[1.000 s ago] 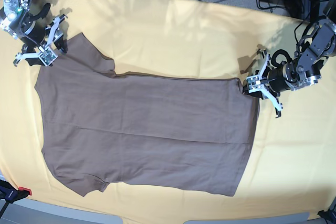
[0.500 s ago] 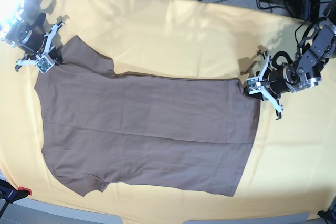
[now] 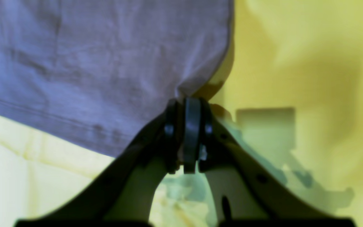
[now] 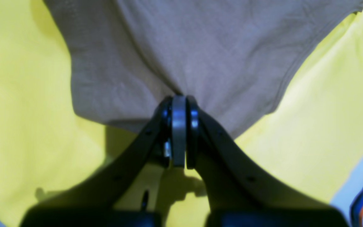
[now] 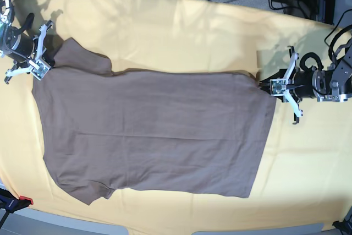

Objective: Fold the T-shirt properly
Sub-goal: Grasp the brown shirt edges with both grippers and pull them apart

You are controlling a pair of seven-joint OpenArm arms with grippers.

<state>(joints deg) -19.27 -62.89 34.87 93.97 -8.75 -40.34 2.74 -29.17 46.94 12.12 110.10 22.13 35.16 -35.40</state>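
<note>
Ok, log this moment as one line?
phase: stretch before fold | left gripper: shut on T-shirt hem corner | right gripper: shut on sleeve edge | shirt's far edge lifted off yellow cloth

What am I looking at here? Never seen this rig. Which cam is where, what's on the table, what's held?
Two robot arms with pinching fingers. The base view looks down on a brown T-shirt on a yellow cloth, its far edge held up by the grippers. The other two views come from cameras on each arm's wrist, looking along its fingers. The left gripper, on the overhead's right, pinches the shirt's hem corner. The right gripper, on its left, pinches the shoulder edge by the sleeve. Both are shut on fabric.
</note>
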